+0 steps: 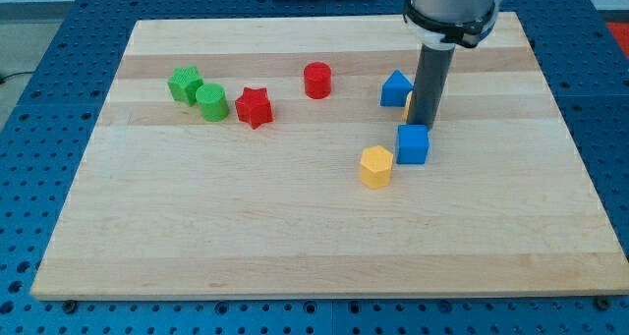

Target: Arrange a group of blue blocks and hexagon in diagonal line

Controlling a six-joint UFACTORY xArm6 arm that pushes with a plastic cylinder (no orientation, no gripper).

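Observation:
A blue cube lies right of the board's middle, with a yellow hexagon just to its lower left, close by. A second blue block, with a peaked top, lies above them. My tip stands right above the blue cube, at its upper edge, and to the lower right of the peaked blue block. A sliver of a yellow block shows behind the rod, mostly hidden.
A red cylinder lies left of the peaked blue block. A red star, a green cylinder and a green star sit in a row at the upper left. The wooden board ends near the frame's edges.

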